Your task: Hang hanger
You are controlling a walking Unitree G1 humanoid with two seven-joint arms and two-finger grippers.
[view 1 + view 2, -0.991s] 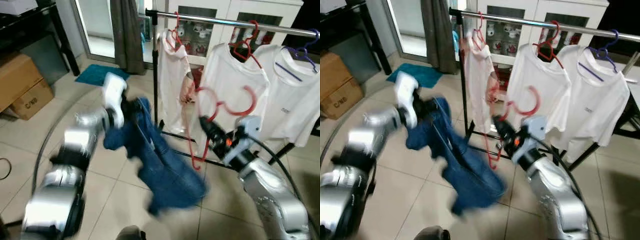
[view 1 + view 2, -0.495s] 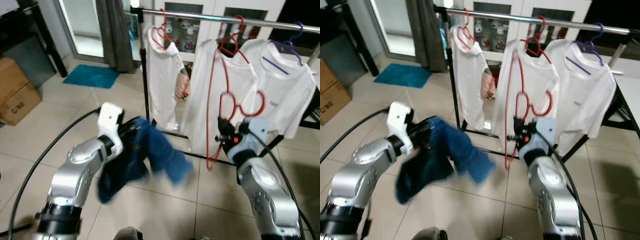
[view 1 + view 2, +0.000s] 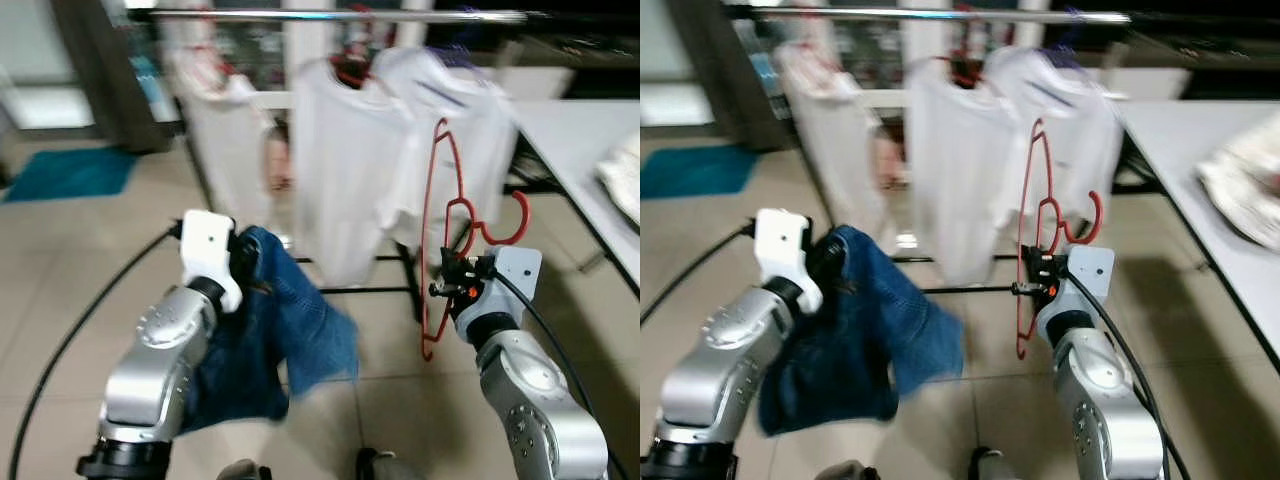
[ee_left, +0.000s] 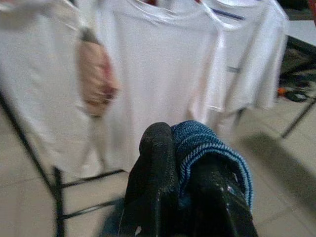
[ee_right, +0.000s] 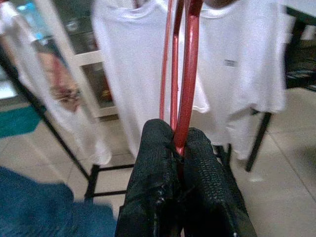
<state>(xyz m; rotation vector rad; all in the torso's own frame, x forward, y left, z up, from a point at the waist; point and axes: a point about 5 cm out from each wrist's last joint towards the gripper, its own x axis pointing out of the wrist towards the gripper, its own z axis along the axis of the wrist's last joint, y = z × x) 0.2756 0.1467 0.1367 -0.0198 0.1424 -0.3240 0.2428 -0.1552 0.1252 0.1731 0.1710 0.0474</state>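
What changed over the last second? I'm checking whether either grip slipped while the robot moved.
The camera swung, so the rack with its white shirts sits differently in frame. The left gripper drew its blue jeans in closer and lower. The right gripper turned the red hanger, which is on its side. Neither grip slipped: both jaws stay shut on their loads, and the hanger is not yet hung.

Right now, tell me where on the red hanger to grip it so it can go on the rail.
Grip the red hanger on its thin wire frame, low down, coming from the robot's side, as the right pincer does. That leaves the hook free, though the frame is on its side and the hook hangs well below the rail.
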